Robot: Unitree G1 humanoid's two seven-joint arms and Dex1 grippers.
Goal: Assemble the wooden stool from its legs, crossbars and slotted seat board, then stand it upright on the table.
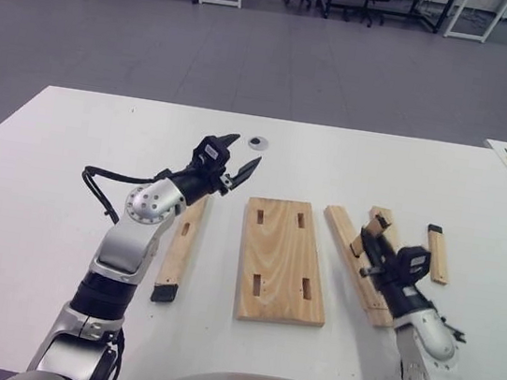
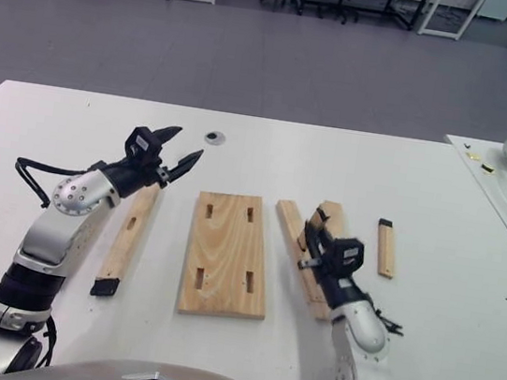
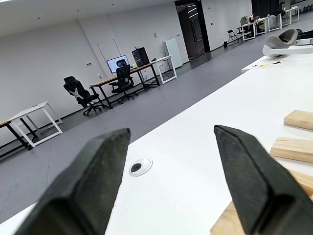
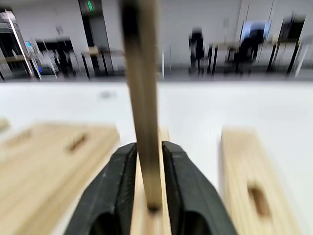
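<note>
Pinching a thin stick (image 4: pixel 142 73), the right gripper's (image 4: pixel 148 147) two black fingers (image 4: pixel 117 186) are shut tight on it, one on each side. The stick pokes up out of the fingers. This gripper sits low, just right of the board (image 1: pixel 283 260), over a long plank (image 1: pixel 342 233) that lies flat there. I cannot tell if the stick touches the plank.

The left gripper (image 3: pixel 171 131) has its fingers (image 3: pixel 254 176) wide apart, and they hold nothing. It hangs in the air past the board's far left corner, with its tips pointing away from the robot. Under the left arm, just left of the board, lies a second long plank (image 1: pixel 183 237) with a slot in it and a black end near the robot.

The board lies flat on the white table (image 1: pixel 48 171), between the two planks. It has four slots, two at the far end and two at the near end. Farther right of the board, past the right gripper, lies a short stick (image 1: pixel 437 256) with a black tip. A small round hole (image 1: pixel 258 142) is in the table beyond the board's far end, near the left gripper's tips.
</note>
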